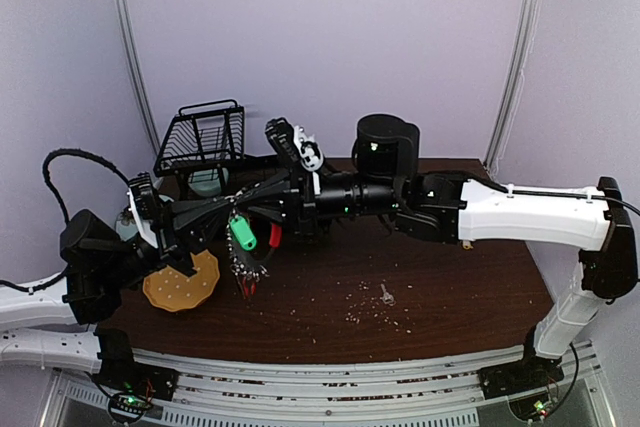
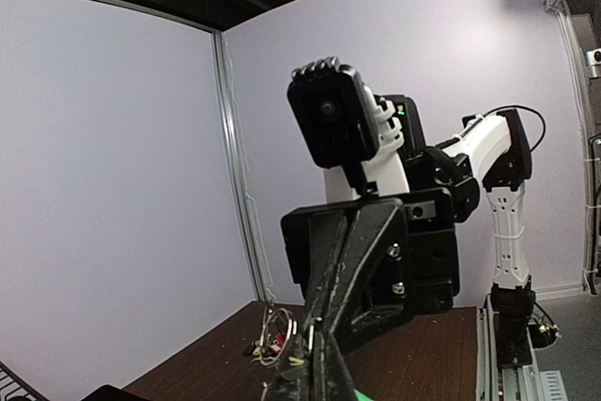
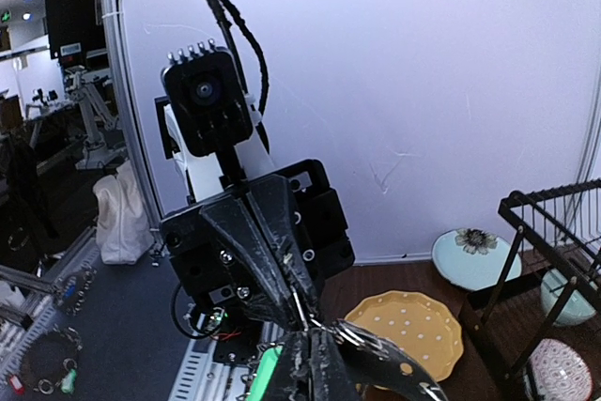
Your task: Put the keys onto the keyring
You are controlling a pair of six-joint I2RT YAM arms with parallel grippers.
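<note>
The left end effector (image 2: 315,377) is pinched fully closed. It meets the right end effector (image 3: 310,368), equally closed, tip to tip high above the bench (image 1: 450,297). The keyring (image 1: 248,252) dangles just below their meeting point; which pair bears it I cannot tell. One loose key (image 1: 387,295) lies on the bench, right of and nearer than the keyring, under the right arm, which is closer. Its long axis is too small to read.
</note>
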